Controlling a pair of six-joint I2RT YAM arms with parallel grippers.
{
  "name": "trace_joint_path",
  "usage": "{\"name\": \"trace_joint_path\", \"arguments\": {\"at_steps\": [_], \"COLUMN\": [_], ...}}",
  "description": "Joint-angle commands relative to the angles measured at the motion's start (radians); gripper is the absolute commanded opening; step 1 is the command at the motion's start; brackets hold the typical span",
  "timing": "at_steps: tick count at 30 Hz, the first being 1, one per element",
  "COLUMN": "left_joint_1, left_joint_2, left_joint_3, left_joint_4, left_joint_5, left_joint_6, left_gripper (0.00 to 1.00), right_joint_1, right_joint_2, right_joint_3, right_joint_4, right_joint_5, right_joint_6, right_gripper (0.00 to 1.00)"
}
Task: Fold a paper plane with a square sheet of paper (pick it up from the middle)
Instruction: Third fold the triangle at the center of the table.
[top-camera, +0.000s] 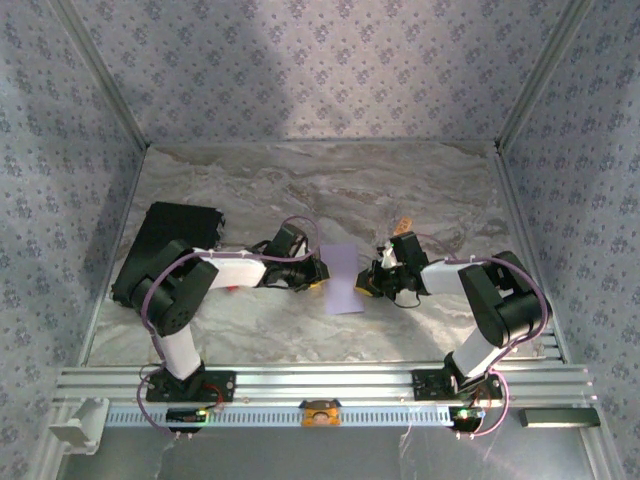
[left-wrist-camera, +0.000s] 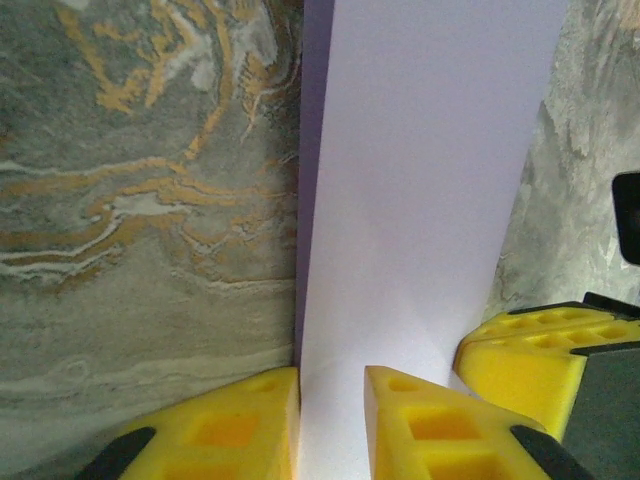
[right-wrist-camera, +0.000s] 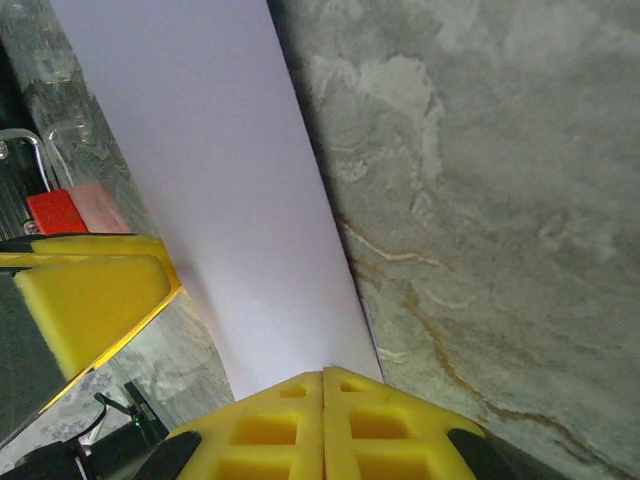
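The square sheet of paper (top-camera: 345, 279) is pale lavender and shows as a narrow upright rectangle between my two grippers at mid-table. My right gripper (right-wrist-camera: 323, 375) is shut on the paper (right-wrist-camera: 220, 180), which comes out from between the touching yellow pads; from above it (top-camera: 367, 287) sits at the sheet's right edge. My left gripper (left-wrist-camera: 332, 385) stands at the sheet's left edge (top-camera: 318, 274), its yellow fingers (left-wrist-camera: 250, 420) a narrow gap apart with the paper (left-wrist-camera: 430, 170) running between them. A darker lower layer shows along the paper's left side. The paper plane is out of view.
A black rectangular pad (top-camera: 165, 248) lies at the left under the left arm. A small tan block (top-camera: 403, 223) sits behind the right gripper. A red object (right-wrist-camera: 55, 212) and its pink reflection (right-wrist-camera: 100, 205) lie beyond the paper. Patterned walls enclose the marble table (top-camera: 300, 190).
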Motion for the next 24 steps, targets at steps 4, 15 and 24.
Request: {"name": "trace_joint_path", "arguments": {"at_steps": [4, 15, 24], "left_joint_1": [0.005, 0.009, 0.023], "left_joint_2": [0.026, -0.009, -0.045], "left_joint_3": [0.033, 0.056, 0.066], "left_joint_4": [-0.039, -0.098, -0.134], "left_joint_5": [-0.017, -0.02, 0.031], "left_joint_6": [0.027, 0.058, 0.06], "left_gripper": [0.15, 0.0, 0.0], "right_joint_1": [-0.022, -0.023, -0.017], "right_joint_2": [0.025, 0.006, -0.157], "right_joint_3": [-0.029, -0.029, -0.028], "right_joint_4": [-0.101, -0.081, -0.108], "right_joint_5": [0.069, 0.054, 0.081], "right_joint_6": [0.004, -0.009, -0.071], "right_gripper": [0.09, 0.11, 0.39]}}
